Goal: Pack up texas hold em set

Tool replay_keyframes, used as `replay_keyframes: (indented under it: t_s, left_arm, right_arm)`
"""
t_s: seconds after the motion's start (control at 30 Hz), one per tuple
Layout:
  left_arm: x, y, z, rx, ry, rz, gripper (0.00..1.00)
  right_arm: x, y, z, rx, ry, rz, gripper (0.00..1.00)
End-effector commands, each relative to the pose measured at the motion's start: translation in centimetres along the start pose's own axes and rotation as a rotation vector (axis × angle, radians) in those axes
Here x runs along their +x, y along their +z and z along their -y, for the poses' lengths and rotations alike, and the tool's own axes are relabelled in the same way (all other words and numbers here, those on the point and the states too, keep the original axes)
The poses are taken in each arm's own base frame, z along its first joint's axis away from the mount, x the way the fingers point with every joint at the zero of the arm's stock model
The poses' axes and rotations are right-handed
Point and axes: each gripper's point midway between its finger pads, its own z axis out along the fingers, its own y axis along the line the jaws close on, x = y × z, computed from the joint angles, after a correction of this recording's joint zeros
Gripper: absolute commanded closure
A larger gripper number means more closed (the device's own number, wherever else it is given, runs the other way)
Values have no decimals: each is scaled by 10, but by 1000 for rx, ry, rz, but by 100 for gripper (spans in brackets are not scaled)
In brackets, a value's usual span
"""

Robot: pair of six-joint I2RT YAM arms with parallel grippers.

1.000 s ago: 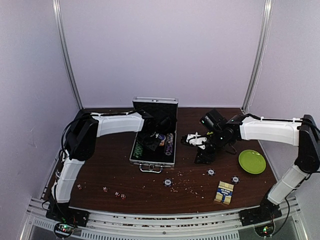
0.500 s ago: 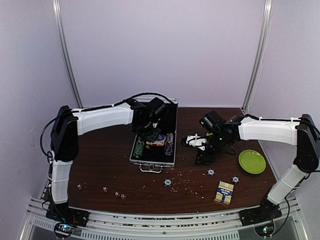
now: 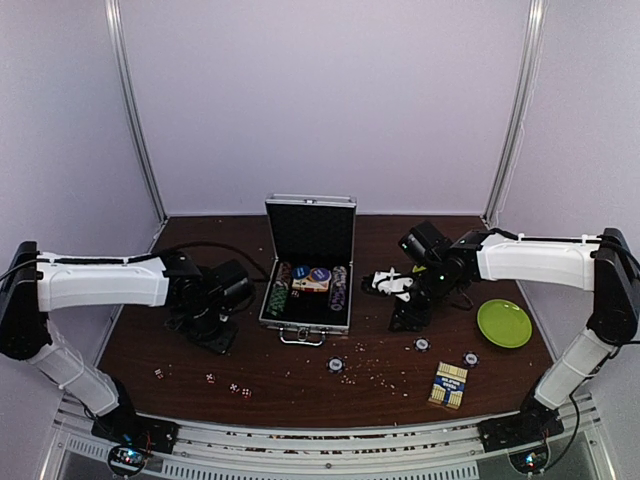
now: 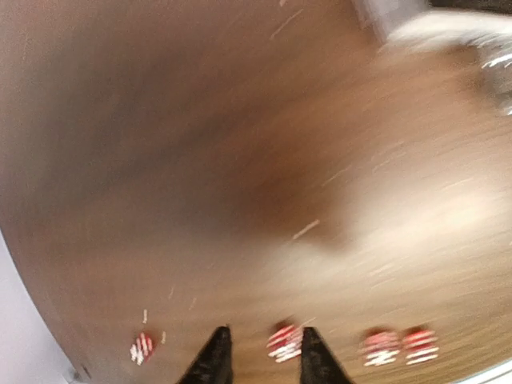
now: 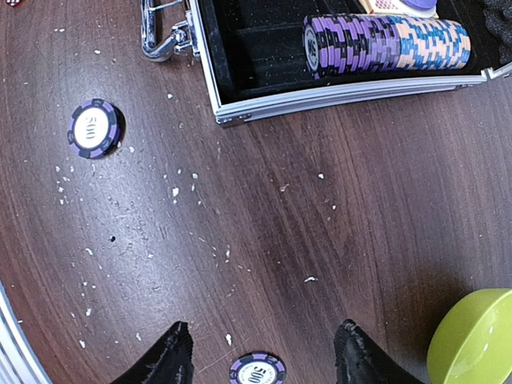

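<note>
Yellow-blue card box (image 3: 448,384) and red dice (image 3: 210,378) loose near the front edge of the bench (image 3: 280,395), striped chips (image 3: 336,365) just beyond, left jaws narrowly parted and empty, right jaws wide and empty, silver case (image 3: 310,240) open mid-bench, lid upright, chip rows inside.

A dark brown wooden table (image 3: 180,355) fills the booth. Behind it rises a plain pale lilac back wall (image 3: 330,100), with a metal post (image 3: 135,110) at each rear corner. Matching side walls (image 3: 50,150) flank it, and a ribbed aluminium rail (image 3: 320,440) lines its near edge.
</note>
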Motion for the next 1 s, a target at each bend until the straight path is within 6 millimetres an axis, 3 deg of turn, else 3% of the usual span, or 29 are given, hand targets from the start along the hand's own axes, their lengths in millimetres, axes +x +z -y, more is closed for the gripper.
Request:
replay_keyframes:
  t_s: [0.0,0.17,0.3,0.53,0.73,0.97]
  left_arm:
    - [47,8,-43,-52,-268,-99,65]
    - [77,18,-89,-119,-497,-144,60]
    - [93,28,-103,-81,-622,-155,58]
    - [108,33,-122,-132,-762,-170,60]
    - [117,47,-123,-112,-809,-212,64]
    - [111,48,-125,-109,-797,-209,71]
  right_arm:
    - [-4,-2,-1,-14,-8,7,39]
    - [-3,-2,-2,-23,-9,4,40]
    - [-3,-3,-2,-19,-13,5,40]
    - [-1,-2,-2,-18,-16,-3,40]
    - [0,-2,-2,-17,-21,-9,40]
    - [2,-2,-1,-13,-23,-15,40]
